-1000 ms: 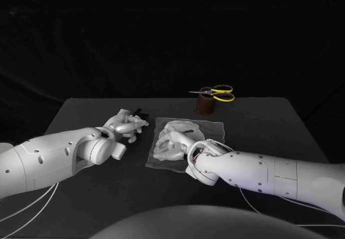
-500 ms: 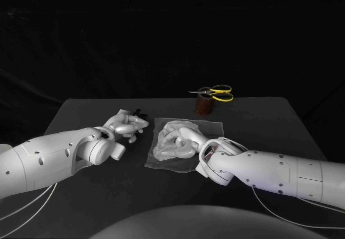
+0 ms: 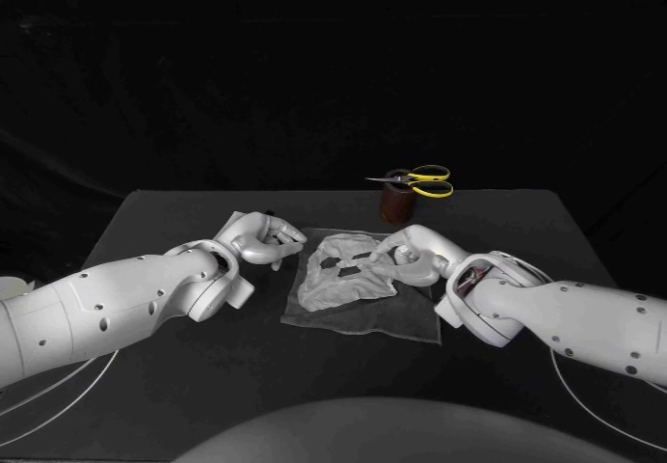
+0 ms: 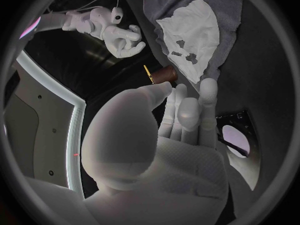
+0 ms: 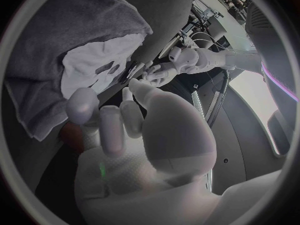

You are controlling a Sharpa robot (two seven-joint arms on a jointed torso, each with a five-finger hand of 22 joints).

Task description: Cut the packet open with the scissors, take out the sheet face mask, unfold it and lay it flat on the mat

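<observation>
Okay, your left hand (image 3: 258, 237) sits with fingers curled together by one packet (image 4: 234, 135); can't tell if gripping. One mask (image 3: 348, 273) lies spread on one mat (image 3: 389, 318), probably placed for good. Your right hand (image 3: 412, 251) hovers beside it, fingers loosely apart, empty. One scissors (image 3: 417, 180) is parked across the top of one cup (image 3: 398, 204), out of the way.

Mask (image 3: 342, 289) on mat (image 3: 378, 319), scissors (image 3: 418, 179) on cup (image 3: 398, 205) behind

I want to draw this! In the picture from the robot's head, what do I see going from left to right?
left hand → sheet face mask, lying on the mat → right hand
</observation>
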